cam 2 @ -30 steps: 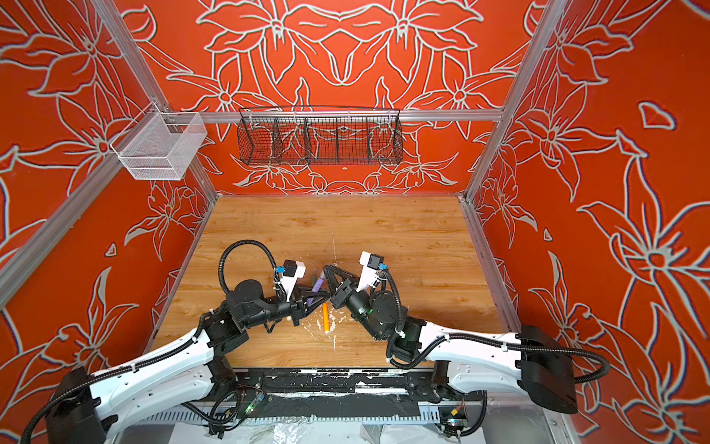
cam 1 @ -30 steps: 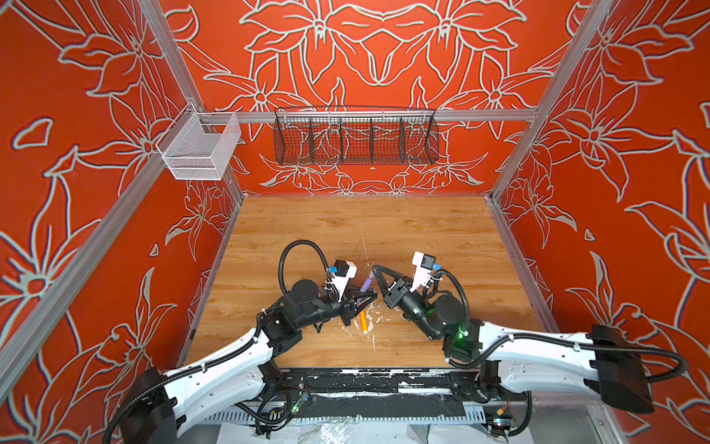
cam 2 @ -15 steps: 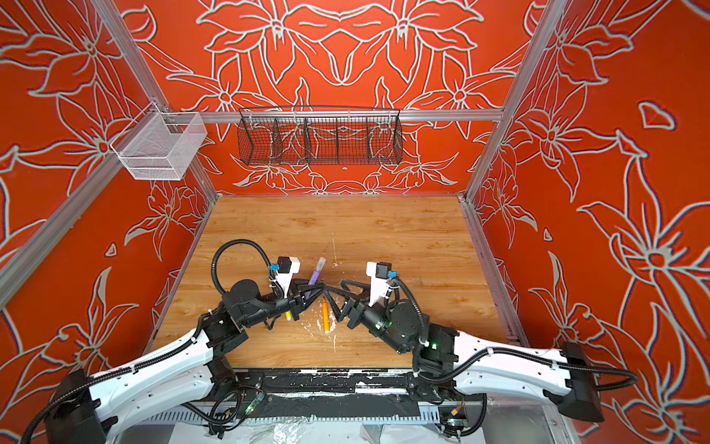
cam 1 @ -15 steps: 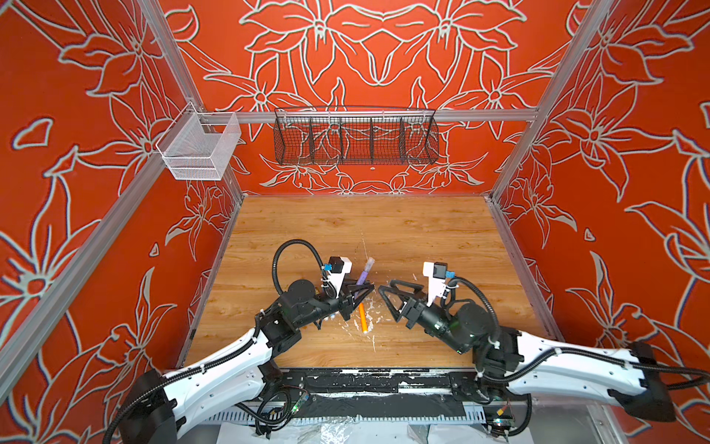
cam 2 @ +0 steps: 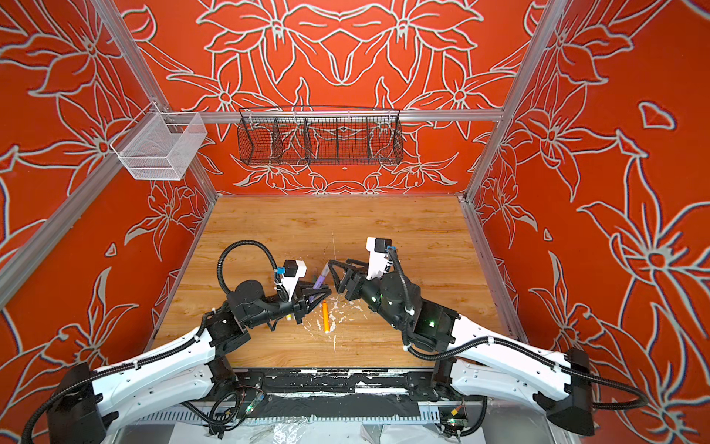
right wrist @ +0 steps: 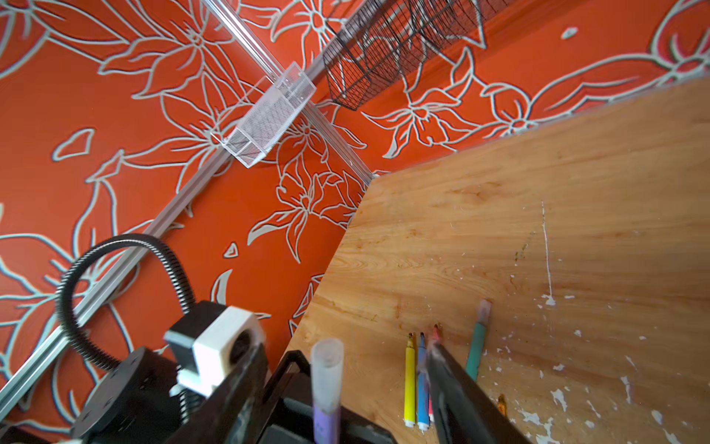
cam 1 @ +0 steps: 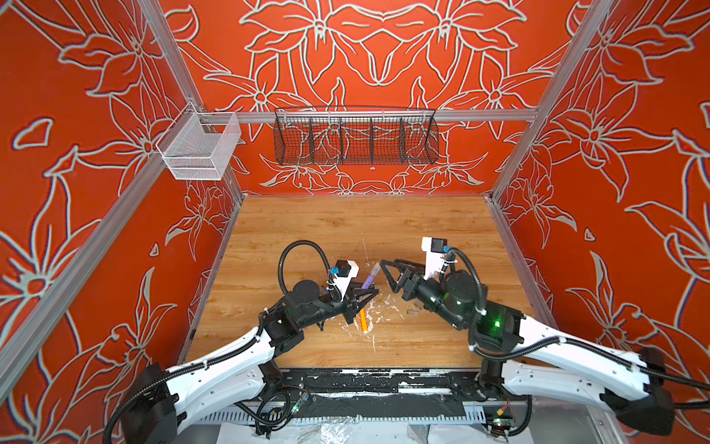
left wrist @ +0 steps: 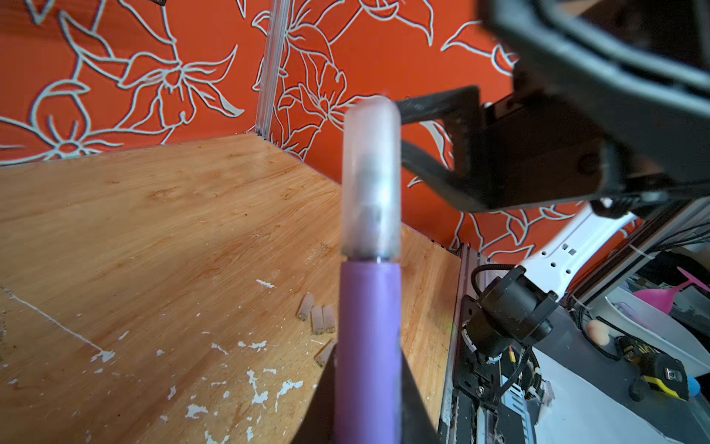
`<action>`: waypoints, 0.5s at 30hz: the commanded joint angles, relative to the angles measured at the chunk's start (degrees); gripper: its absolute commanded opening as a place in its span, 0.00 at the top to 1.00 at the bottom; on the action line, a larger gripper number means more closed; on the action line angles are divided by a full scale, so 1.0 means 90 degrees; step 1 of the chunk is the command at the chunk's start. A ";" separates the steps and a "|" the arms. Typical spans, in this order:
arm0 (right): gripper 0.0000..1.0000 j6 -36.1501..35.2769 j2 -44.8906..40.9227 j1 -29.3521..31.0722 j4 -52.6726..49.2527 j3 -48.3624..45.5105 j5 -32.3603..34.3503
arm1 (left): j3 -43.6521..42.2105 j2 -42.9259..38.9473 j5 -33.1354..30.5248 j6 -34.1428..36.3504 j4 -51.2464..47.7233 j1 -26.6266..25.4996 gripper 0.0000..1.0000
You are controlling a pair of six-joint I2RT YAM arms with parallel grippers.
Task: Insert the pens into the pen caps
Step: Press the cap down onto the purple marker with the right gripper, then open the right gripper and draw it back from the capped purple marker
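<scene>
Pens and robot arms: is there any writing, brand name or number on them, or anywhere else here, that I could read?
No text can be read in any view.
purple pen: any print on its barrel is too blurred to read.
yellow pen, blue pen, teal-green pen: no print shows.
white arm covers: no label shows.
yellow and black tool beyond the table: any label is too small to read.

The orange marker pen (cam 1: 362,320) lies on the wooden tabletop (cam 1: 307,230) before the purple marker pen (cam 1: 368,280), with clear plastic caps (left wrist: 318,317) to its right.
</scene>
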 commanded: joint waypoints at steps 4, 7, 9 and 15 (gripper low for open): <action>0.36 0.0256 0.0604 -0.0105 0.0027 0.0541 -0.0783 | 0.0214 -0.0038 0.0071 0.0127 0.0130 -0.0040 1.00; 0.36 0.0250 0.0764 -0.0105 0.0096 0.0652 -0.0858 | 0.0174 -0.0038 0.0004 0.0123 0.0164 -0.0038 1.00; 0.37 0.0226 0.0842 -0.0107 0.0098 0.0720 -0.0833 | 0.0185 -0.0045 0.0016 0.0132 0.0155 -0.0040 1.00; 0.42 0.0134 0.1093 -0.0138 -0.0046 0.1027 -0.0851 | 0.0158 -0.0135 -0.0003 0.0121 0.0140 -0.0040 1.00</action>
